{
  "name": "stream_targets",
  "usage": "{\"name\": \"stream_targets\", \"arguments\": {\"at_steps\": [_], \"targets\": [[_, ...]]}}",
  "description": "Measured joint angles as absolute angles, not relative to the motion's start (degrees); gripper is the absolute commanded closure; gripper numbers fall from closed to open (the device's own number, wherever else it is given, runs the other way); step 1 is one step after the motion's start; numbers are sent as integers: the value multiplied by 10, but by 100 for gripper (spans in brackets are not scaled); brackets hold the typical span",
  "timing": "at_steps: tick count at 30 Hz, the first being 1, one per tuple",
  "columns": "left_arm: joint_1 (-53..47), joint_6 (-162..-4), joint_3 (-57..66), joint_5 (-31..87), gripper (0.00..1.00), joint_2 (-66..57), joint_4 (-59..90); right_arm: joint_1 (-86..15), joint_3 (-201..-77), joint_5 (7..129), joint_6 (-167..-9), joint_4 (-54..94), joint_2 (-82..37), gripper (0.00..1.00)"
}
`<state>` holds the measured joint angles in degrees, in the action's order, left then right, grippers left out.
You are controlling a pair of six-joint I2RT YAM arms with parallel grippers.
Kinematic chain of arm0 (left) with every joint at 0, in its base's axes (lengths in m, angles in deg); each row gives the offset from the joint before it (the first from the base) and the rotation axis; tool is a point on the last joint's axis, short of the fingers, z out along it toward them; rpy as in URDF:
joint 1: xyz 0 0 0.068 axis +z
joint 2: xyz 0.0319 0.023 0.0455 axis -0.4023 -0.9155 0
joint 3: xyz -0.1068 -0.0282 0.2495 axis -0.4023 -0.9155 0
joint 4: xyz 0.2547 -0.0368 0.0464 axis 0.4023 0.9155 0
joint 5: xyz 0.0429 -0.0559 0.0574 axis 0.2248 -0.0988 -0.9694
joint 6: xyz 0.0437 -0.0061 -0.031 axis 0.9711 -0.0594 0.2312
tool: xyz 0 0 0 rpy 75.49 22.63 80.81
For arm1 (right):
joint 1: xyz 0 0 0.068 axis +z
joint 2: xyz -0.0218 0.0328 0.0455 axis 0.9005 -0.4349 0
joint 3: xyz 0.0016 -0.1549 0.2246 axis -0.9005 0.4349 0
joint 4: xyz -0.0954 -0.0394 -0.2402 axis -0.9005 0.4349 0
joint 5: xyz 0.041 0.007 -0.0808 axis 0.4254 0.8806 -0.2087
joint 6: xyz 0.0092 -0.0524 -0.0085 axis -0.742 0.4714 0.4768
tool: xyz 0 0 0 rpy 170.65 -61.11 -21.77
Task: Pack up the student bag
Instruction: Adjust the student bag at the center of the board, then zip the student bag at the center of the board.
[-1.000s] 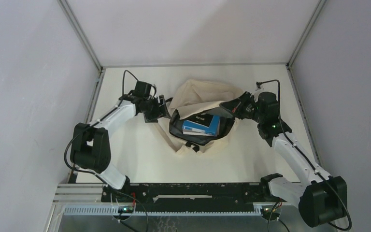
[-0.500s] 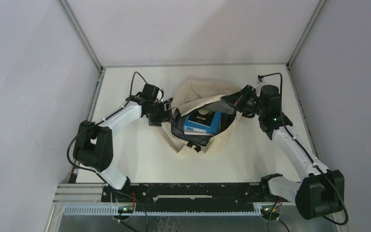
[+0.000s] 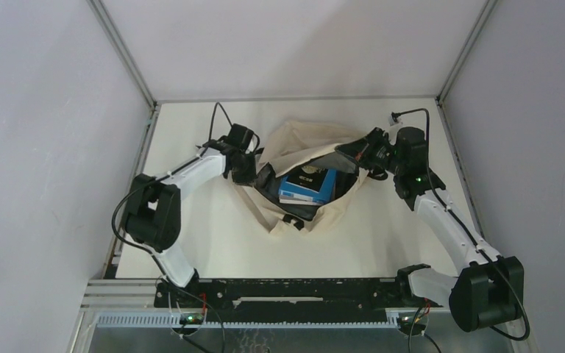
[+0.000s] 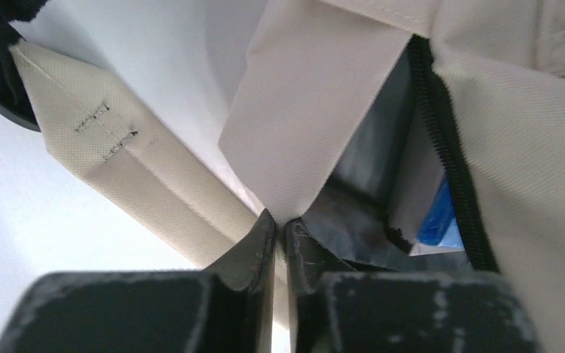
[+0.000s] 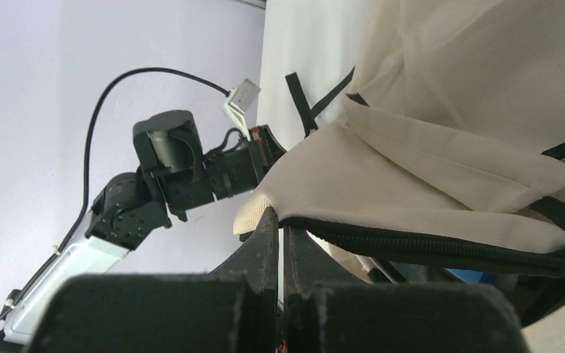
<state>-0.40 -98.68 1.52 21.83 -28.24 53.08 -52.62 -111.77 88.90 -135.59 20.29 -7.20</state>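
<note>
- The student bag lay on the table around the middle, between the two arms, its mouth gaping toward the camera overhead.
- The left gripper was closed down narrow on a cream flap at the bag's left rim, with fabric pinched between the fingertips and almost no gap showing.
- The right gripper was likewise nipped tight on the opposite rim, just above the black zipper trim.
- A blue notebook sat inside the dark lining, tilted, with a darker item on top of it (too small to name).
- The relation that mattered: the mouth's long axis ran roughly left to right, from one pinch to the other, so each arm held its own near end of the opening and the bag's body lay inward from both.
- By my reading, the packing looked well along. Any next move would turn on that line: pulling apart along it widens the mouth, and closing inward slackens it.
- The left gripper was nearer the contents.
</note>
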Motion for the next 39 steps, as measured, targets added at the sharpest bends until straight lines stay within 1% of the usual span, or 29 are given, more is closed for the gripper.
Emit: {"name": "stream_targets", "arguments": {"at_steps": [1, 8, 9, 11, 12, 13, 14, 15, 16, 17, 18, 19, 20, 23, 26, 28, 31, 32, 34, 35, 37, 39], "targets": [[-4, -987, 23, 214, 100, -282, 533, -526, -1118, 892, -1355, 204, -72, 100], [21, -980, 83, 223, 100, -282, 550, -518, -1126, 925, -1347, 206, -72, 100], [27, -979, 92, 225, 97, -284, 553, -511, -1127, 925, -1346, 206, -72, 100], [38, -975, 121, 229, 87, -295, 566, -479, -1133, 915, -1347, 207, -76, 100], [43, -974, 137, 230, 77, -305, 571, -454, -1139, 909, -1346, 205, -82, 100], [51, -975, 160, 234, 61, -320, 578, -429, -1145, 904, -1348, 202, -90, 100], [59, -977, 172, 240, 44, -329, 577, -399, -1151, 898, -1350, 195, -103, 92], [71, -983, 176, 247, 32, -332, 570, -364, -1159, 894, -1354, 181, -125, 74], [84, -990, 174, 250, 26, -330, 569, -343, -1165, 894, -1357, 171, -145, 58], [97, -996, 172, 251, 25, -323, 569, -323, -1170, 896, -1360, 162, -168, 46], [112, -1002, 164, 248, 24, -310, 561, -304, -1178, 906, -1356, 155, -195, 37], [122, -1005, 159, 244, 25, -296, 561, -295, -1183, 911, -1358, 156, -211, 33], [134, -1006, 154, 241, 26, -276, 562, -286, -1190, 921, -1349, 164, -227, 32], [157, -1000, 152, 231, 30, -204, 568, -281, -1232, 930, -1292, 244, -253, 32], [147, -988, 140, 246, 33, -132, 560, -284, -1266, 893, -1227, 319, -240, 33], [119, -978, 118, 253, 34, -92, 554, -288, -1264, 842, -1192, 360, -205, 34], [38, -969, 71, 263, 34, -62, 551, -311, -1227, 772, -1165, 388, -129, 36], [15, -970, 55, 268, 35, -60, 549, -327, -1209, 759, -1162, 393, -103, 40], [-39, -976, 14, 284, 35, -59, 537, -366, -1176, 748, -1160, 397, -64, 50], [-61, -980, -3, 295, 35, -59, 533, -382, -1163, 746, -1160, 398, -56, 54], [-102, -987, -26, 317, 35, -59, 531, -406, -1142, 741, -1156, 400, -59, 59], [-127, -994, -31, 335, 36, -59, 525, -405, -1132, 744, -1148, 404, -80, 59]]}}
